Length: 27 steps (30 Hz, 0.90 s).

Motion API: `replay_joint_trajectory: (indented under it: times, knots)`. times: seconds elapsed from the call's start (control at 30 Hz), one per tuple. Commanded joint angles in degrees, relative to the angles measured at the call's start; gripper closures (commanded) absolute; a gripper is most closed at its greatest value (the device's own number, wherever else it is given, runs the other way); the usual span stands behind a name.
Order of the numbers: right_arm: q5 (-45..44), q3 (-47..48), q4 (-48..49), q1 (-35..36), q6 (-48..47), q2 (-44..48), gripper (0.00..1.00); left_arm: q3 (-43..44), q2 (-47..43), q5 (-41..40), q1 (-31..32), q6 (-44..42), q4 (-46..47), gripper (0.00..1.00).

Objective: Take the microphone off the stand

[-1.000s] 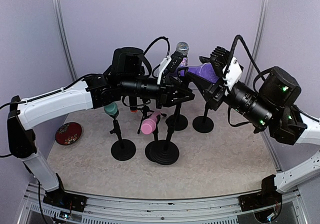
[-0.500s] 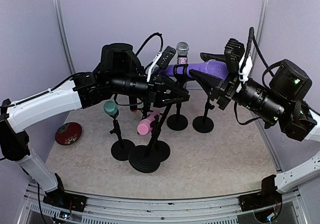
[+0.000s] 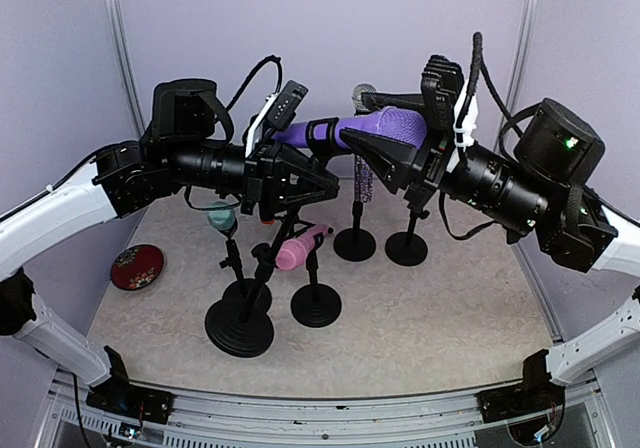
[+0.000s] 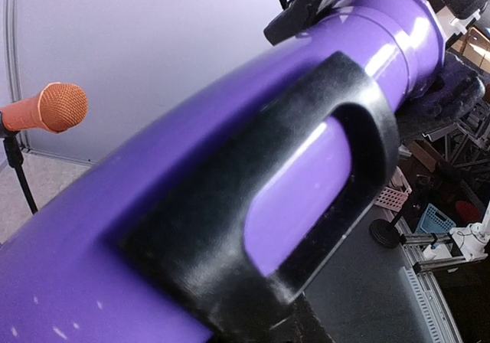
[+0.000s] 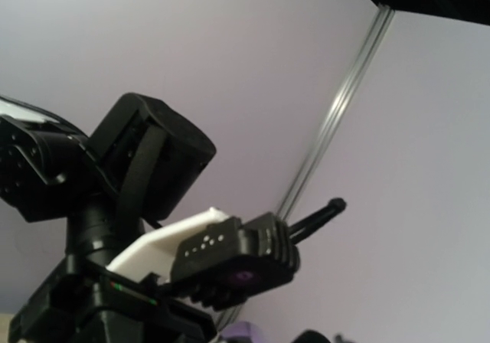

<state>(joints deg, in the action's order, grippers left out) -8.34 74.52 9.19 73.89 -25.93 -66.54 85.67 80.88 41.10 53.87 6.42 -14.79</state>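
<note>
The purple microphone (image 3: 392,125) lies almost level in mid-air, its body still inside the stand's black clip (image 3: 322,134). In the left wrist view that clip (image 4: 360,136) wraps the purple microphone (image 4: 306,182) at close range. My left gripper (image 3: 298,183) is shut on the stand's upper pole. The stand (image 3: 262,268) hangs tilted, its round base (image 3: 240,330) off the table. My right gripper (image 3: 385,146) is shut on the microphone's textured head. The right wrist view points upward at the left arm's wrist and shows only a sliver of purple (image 5: 245,332).
On the table stand a teal microphone (image 3: 222,218), a pink microphone (image 3: 298,248) and a silver-headed microphone (image 3: 362,98), each on a black stand. An orange microphone on a stand sits at the right, a red dish (image 3: 137,266) at the left. The orange microphone (image 4: 53,106) shows in the left wrist view.
The left arm has raised the stand off the table and carried it left and nearer. The right arm has followed leftward, still gripping the microphone's head.
</note>
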Motion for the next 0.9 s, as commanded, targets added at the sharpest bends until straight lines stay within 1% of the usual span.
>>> replay_joint_trajectory:
  times: [0.0, 0.13, 0.23, 0.27, 0.4, 0.53, 0.6, 0.73, 0.87]
  knots:
    - [2.74, 3.83, 11.65, 0.28, 1.76, -0.25, 1.0, 3.66, -4.5, 4.23, -0.73, -3.89, -3.1, 1.0]
    - [4.1, 3.9, 17.08, 0.47, 0.79, -2.81, 1.0, 6.35, -6.33, 3.66, -4.31, -7.76, -7.87, 1.0]
    - [4.1, 5.22, 19.91, 0.56, -0.6, -5.24, 1.0, 9.68, -7.14, 3.83, -9.39, -6.69, -10.66, 1.0]
    - [5.6, 5.5, 21.01, 0.56, -0.92, -6.17, 1.0, 10.31, -7.58, 4.04, -10.36, -6.61, -11.55, 1.0]
    - [7.06, 7.19, 24.91, 0.56, -1.05, -9.07, 1.0, 10.82, -11.52, 2.84, -11.67, -9.39, -15.54, 1.0]
    - [8.3, 8.85, 29.09, 0.56, -0.18, -12.21, 1.0, 9.99, -14.37, 3.6, -14.95, -8.8, -15.83, 1.0]
    - [8.73, 9.94, 29.68, 0.56, 0.59, -13.83, 1.0, 9.37, -15.56, 4.44, -16.98, -9.15, -16.05, 1.0]
    - [10.33, 11.84, 29.36, 0.56, 2.84, -16.16, 1.0, 9.83, -17.24, 6.32, -21.37, -12.62, -18.72, 1.0]
    - [10.8, 11.34, 29.71, 0.56, 4.8, -15.92, 1.0, 9.38, -19.18, 7.71, -28.29, -17.2, -20.0, 1.0]
